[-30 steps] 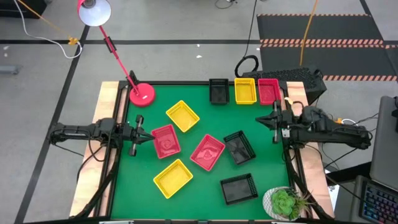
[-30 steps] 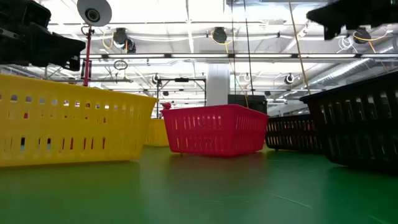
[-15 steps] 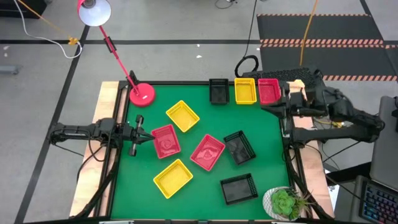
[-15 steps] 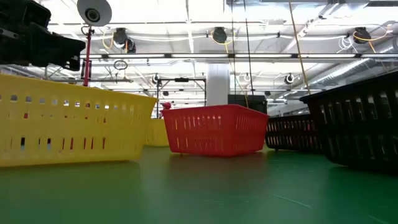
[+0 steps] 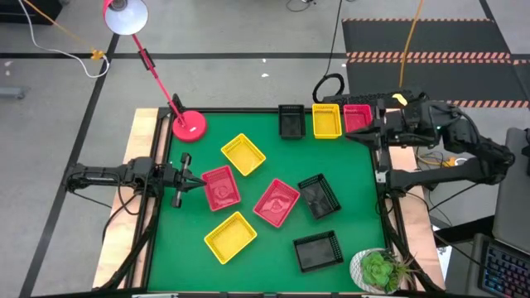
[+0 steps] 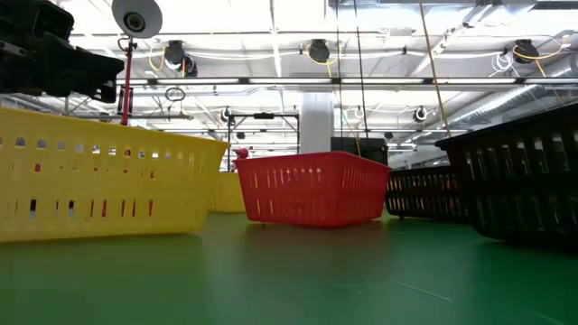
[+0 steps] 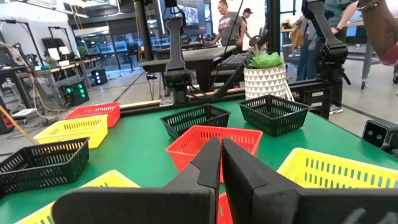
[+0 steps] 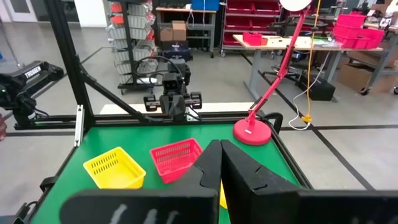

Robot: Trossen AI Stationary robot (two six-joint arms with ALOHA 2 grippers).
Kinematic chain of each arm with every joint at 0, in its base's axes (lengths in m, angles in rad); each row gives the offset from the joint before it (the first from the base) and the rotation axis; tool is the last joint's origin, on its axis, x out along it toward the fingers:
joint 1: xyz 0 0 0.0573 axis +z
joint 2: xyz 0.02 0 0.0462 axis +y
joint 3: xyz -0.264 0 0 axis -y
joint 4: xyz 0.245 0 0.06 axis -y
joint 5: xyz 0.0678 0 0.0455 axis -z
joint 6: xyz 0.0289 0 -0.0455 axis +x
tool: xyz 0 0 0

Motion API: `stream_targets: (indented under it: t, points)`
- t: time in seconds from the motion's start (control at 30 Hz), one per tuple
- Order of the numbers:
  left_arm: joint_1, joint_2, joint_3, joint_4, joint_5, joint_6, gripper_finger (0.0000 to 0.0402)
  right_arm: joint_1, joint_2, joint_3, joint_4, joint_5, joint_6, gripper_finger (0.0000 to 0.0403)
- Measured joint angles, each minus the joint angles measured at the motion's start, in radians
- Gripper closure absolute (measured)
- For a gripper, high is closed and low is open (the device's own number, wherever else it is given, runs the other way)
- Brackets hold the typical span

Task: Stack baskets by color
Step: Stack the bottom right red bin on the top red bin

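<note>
At the left edge of the green tabletop [image 5: 352, 199] we see the left hand [image 5: 195, 180], clenched and holding nothing, just beside a red basket [image 5: 220, 187]. Behind it stands a lamp base [image 5: 189, 126]. Moving right, we find a yellow basket [image 5: 243, 154], another yellow basket [image 5: 230, 236] near the front, a second red basket [image 5: 277, 202] and two black baskets [image 5: 319, 196] [image 5: 318, 251]. Along the far edge a black basket [image 5: 291, 121], a yellow one [image 5: 326, 121] and a red one [image 5: 356, 118] stand in a row. The right hand [image 5: 373, 128], also clenched and empty, hangs over this last red basket. A plant pot [image 5: 377, 271] sits at the front right corner.
</note>
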Motion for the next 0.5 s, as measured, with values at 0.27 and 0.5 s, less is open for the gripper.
stream_targets:
  t: [0.27,0.5]
  points:
    - [0.0,0.0,0.0,0.001,0.0,0.0,0.0382,0.0,0.016,0.0,0.002,0.0,-0.016,0.0403]
    - [0.0,0.0,0.0,0.002,0.0,0.0,0.0382,0.0,0.016,0.0,0.016,0.0,-0.019,0.0403]
